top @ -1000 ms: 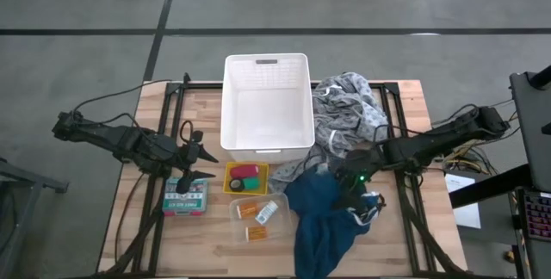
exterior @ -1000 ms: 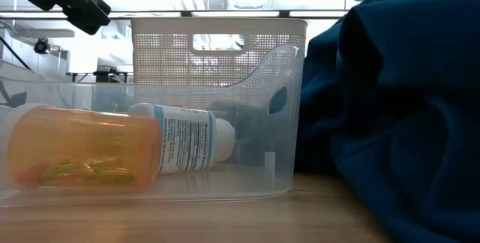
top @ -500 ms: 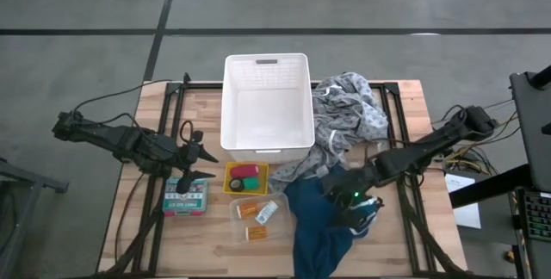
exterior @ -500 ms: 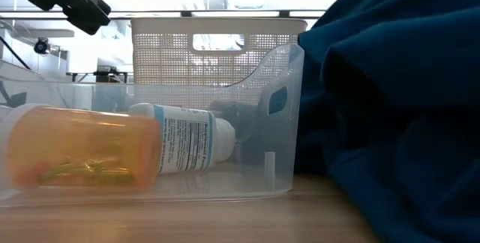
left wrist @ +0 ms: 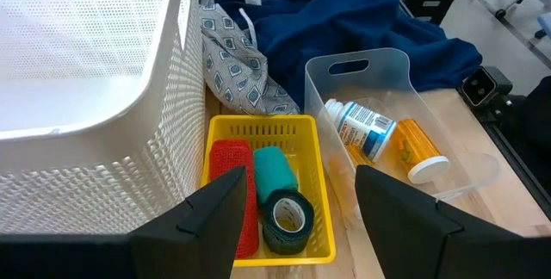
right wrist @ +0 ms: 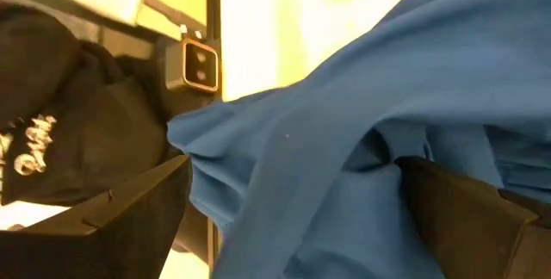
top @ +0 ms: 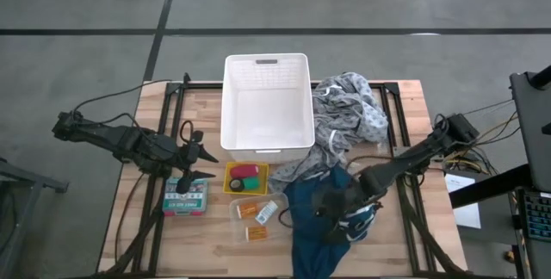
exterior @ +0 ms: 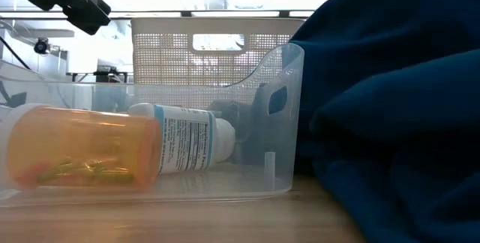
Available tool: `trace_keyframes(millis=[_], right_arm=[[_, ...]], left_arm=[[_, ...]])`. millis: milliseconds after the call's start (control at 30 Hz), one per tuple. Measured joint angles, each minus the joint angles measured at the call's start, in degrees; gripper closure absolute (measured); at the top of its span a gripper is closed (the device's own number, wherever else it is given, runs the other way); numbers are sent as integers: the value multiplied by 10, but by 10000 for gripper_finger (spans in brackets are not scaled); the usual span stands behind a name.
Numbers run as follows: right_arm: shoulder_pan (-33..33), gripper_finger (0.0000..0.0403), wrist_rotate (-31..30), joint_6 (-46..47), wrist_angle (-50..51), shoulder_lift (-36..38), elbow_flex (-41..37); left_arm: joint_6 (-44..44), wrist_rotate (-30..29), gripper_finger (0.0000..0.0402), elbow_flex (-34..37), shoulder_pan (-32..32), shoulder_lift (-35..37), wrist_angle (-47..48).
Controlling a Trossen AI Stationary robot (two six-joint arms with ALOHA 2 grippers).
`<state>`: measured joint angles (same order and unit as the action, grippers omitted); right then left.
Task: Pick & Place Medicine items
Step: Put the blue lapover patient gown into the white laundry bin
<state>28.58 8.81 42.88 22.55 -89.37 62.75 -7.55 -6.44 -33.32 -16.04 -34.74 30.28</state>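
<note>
The medicine items sit in 2 small containers in front of the white perforated plastic basket (top: 268,102) on the wooden tabletop (top: 155,227). A clear plastic bin (top: 258,220) holds the 2 orange pill bottles, one at (top: 247,208) and the other at (top: 256,232), plus the white labelled bottle (left wrist: 365,130). A yellow slotted tray (left wrist: 264,184), touching the basket's near wall, holds the pink-red cylinder (left wrist: 231,191), a teal roll (left wrist: 275,170) and the dark green roll of tape (left wrist: 286,217).

The left claw (top: 203,163) hovers just beside the yellow tray, on its outer side and clear of the basket; its 2 dark fingers (left wrist: 207,219) stand roughly half apart and hold nothing. From it the tray lies directly ahead and below, the clear bin a little farther on. The pink-red cylinder and teal roll lie lengthwise, parallel to the tray's long sides and roughly along the line the claw is facing.

The right claw (top: 334,213) is spread wide and buried in the teal-blue cloth (top: 323,219), which bunches against the clear bin's far side. It is not gripping the cloth.

By my reading, the left arm is the nearer one for anything in the yellow tray.
</note>
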Motion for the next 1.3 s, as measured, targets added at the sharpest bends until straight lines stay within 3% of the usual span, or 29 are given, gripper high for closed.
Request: trace_keyframes(millis=[400, 1300], right_arm=[[39, 3, 0, 1, 65, -112, 114], [49, 3, -13, -31, 69, -253, 118]], left_arm=[[0, 0, 176, 0, 0, 0, 0], [0, 0, 176, 0, 0, 0, 0]])
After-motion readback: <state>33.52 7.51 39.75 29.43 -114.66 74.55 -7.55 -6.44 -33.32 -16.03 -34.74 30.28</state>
